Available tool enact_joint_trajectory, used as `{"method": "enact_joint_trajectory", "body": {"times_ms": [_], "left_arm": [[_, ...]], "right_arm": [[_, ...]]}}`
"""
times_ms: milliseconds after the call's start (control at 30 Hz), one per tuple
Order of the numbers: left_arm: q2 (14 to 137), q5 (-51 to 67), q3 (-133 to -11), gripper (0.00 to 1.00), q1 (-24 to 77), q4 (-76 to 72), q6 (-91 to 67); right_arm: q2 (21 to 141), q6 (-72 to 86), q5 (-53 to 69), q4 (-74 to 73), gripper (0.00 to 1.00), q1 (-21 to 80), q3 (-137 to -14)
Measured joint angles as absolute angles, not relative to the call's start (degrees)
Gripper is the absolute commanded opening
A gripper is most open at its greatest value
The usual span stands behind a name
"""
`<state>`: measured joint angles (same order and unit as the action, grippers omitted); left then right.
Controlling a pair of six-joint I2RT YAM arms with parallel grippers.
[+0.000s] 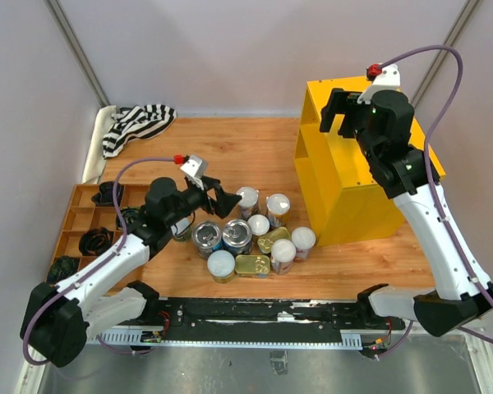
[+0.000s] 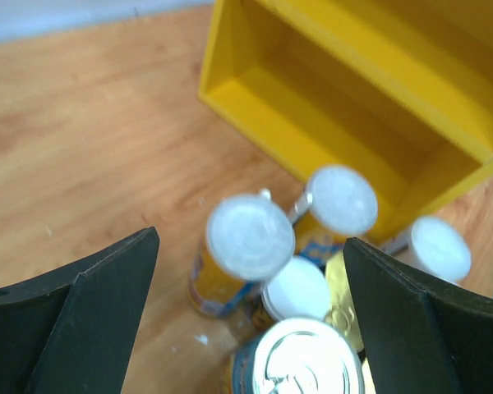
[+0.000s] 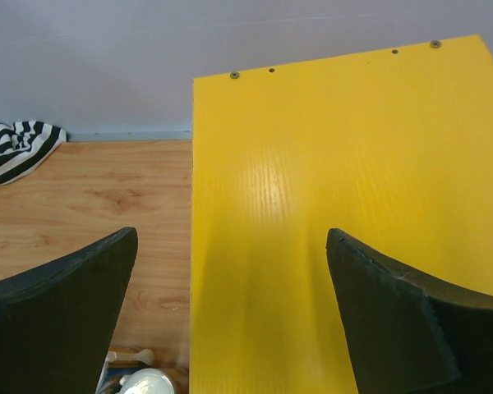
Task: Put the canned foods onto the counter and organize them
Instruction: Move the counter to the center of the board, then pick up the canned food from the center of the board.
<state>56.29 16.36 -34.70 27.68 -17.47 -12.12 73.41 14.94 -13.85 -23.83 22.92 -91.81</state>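
Your left end effector (image 1: 227,201) (image 2: 251,238) is spread fully wide and holds nothing. The cans (image 1: 255,238) stand clustered on the desk (image 1: 246,156), just ahead of it and below it. In the left wrist view a white-lidded tube (image 2: 251,236) shows in the gap between the fingers (image 2: 90,304), with a silver-topped can (image 2: 300,361) nearer the wrist. More white lids sit beyond the tube. Two flat gold tins (image 1: 252,264) lie on the near side of the cluster.

Your right end effector (image 1: 334,127) (image 3: 232,234) is also wide open and empty. It hangs over the flat top of the yellow cabinet (image 1: 353,180) (image 3: 337,205), close to that top's left edge. The cabinet's open shelves (image 2: 312,98) face the cans, just beyond them from your left end effector.

Far to the left of your right end effector a striped cloth (image 1: 135,123) (image 3: 16,148) lies on the desk. A wooden compartment tray (image 1: 82,222) sits behind your left end effector, beside that arm.
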Motion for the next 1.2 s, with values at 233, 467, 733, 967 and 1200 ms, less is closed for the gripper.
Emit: {"method": "enact_joint_trajectory", "body": {"times_ms": [233,467,733,967,1200], "left_arm": [[62.87,19.62,-28.91,1.00,30.48,-19.33,-11.09],[69.95,22.72,-28.60,1.00,30.52,-24.10,-8.91],[78.26,24.10,-32.60,1.00,30.61,-25.30,-6.31],[82.72,24.25,-36.73,0.75,31.03,-25.67,-3.90],[86.83,24.51,-40.51,0.45,31.14,-26.13,-1.48]], "right_arm": [[70.04,13.15,-17.23,-23.75,0.98,22.94,-90.04],[67.68,12.67,-18.61,-23.86,0.98,22.94,-87.05],[64.05,11.53,-20.21,-23.53,0.98,22.94,-85.41],[63.83,11.51,-20.18,-23.68,0.98,22.94,-84.75],[63.64,11.51,-20.18,-24.32,0.98,22.94,-84.09]]}}
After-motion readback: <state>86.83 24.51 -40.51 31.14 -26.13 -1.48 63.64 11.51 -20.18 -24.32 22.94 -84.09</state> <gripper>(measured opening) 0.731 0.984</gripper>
